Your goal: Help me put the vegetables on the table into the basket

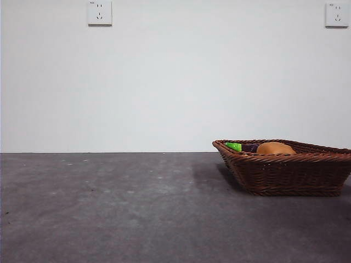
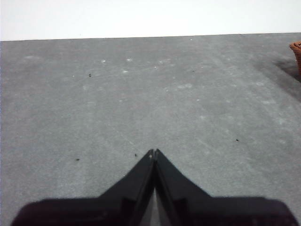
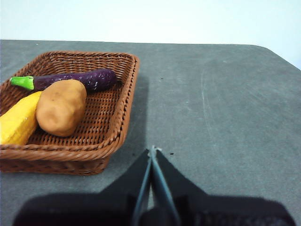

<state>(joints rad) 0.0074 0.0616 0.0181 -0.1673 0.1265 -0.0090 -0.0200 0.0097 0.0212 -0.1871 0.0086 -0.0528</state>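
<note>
The reddish-brown wicker basket (image 3: 113, 127) (image 1: 290, 172) stands on the dark grey table (image 1: 137, 208) at the right in the front view. Inside it lie the orange-brown potato (image 3: 61, 107) (image 1: 276, 148), the yellow corn cob (image 3: 18, 125) and the purple eggplant (image 3: 77, 80) (image 1: 249, 147) with its green cap (image 1: 233, 146). My right gripper (image 3: 153, 150) is shut and empty over bare table beside the basket. Shut and empty too, my left gripper (image 2: 154, 152) hangs over bare table, with only a corner of the basket (image 2: 297, 49) at that view's edge.
A white wall (image 1: 175, 82) with two sockets (image 1: 99, 12) (image 1: 336, 14) rises behind the table. The table's corner edge (image 3: 277, 56) shows in the right wrist view. Neither arm shows in the front view.
</note>
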